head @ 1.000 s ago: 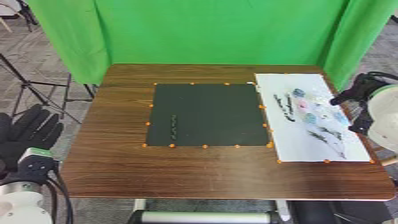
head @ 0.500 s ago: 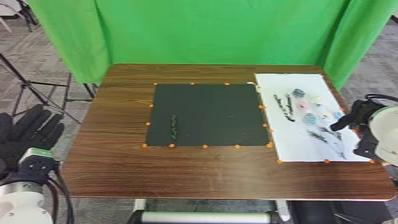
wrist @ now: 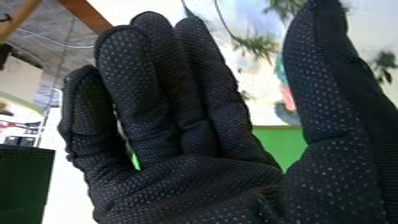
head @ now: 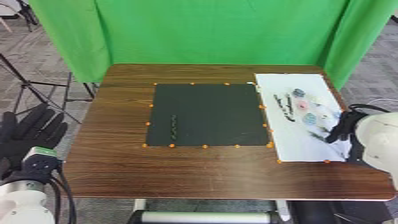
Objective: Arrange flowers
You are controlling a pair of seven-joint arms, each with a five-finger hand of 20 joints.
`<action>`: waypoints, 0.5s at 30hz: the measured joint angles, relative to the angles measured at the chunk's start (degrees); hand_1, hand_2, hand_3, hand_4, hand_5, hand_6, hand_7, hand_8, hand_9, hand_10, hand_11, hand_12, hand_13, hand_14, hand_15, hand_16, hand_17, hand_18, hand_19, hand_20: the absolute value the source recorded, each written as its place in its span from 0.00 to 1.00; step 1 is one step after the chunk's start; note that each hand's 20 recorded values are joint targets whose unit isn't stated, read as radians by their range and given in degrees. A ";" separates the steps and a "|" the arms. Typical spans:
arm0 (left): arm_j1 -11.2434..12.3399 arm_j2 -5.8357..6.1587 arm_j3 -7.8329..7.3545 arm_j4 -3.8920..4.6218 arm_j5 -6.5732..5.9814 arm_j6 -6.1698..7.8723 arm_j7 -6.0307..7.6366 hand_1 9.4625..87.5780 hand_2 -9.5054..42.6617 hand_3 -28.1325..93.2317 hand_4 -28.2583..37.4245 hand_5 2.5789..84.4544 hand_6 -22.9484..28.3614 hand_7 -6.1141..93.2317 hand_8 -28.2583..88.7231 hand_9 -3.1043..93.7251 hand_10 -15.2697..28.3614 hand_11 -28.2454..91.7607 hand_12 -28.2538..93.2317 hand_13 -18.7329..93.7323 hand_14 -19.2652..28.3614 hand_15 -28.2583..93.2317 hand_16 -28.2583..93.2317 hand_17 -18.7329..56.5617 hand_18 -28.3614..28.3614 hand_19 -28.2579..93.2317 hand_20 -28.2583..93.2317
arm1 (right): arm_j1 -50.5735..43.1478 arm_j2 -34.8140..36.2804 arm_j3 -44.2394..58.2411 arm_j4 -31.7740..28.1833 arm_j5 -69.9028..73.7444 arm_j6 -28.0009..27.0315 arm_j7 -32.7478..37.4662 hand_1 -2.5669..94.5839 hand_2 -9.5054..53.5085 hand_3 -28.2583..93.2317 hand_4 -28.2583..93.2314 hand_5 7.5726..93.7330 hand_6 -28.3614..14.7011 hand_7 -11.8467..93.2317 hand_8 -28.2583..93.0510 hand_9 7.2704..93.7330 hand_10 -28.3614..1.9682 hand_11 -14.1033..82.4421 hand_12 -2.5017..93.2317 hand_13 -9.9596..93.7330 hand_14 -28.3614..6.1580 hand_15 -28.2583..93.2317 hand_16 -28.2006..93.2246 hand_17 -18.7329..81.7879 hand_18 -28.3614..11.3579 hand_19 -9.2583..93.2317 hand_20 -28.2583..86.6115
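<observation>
High head view, close wrist view

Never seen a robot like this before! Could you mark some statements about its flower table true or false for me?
1. A green sprig lies on the dark mat. True.
2. The pink flower is on the dark mat. False: the pink flower lies on the white sheet.
3. The right hand is over the white sheet. True.
4. The left hand grips a flower. False: the left hand is open and empty, beside the table.
</observation>
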 measured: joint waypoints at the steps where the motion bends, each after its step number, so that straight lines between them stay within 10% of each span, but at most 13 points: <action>1: -0.05 0.01 0.01 0.01 0.03 0.00 -0.10 0.21 0.42 0.83 0.00 0.54 0.61 0.27 0.14 0.46 0.70 0.48 0.31 0.44 0.77 0.68 0.15 0.20 0.77 0.59 0.34 | -0.13 -0.01 -0.13 0.11 -0.18 0.00 0.06 0.46 0.00 0.79 0.00 0.70 0.49 0.30 0.16 0.72 0.35 0.47 0.29 0.71 0.37 0.75 0.48 0.53 0.03 0.93 0.51; 15: -0.51 0.05 0.05 0.12 0.13 -0.01 -0.97 0.21 0.42 0.83 0.00 0.54 0.61 0.27 0.14 0.46 0.70 0.48 0.31 0.44 0.76 0.68 0.15 0.20 0.77 0.59 0.34 | -4.10 -0.82 -1.24 1.04 -3.62 6.74 -2.05 0.59 0.00 0.76 0.01 0.79 0.60 0.49 0.39 0.85 0.47 0.53 0.41 0.79 0.42 0.76 0.50 0.57 0.04 0.95 0.52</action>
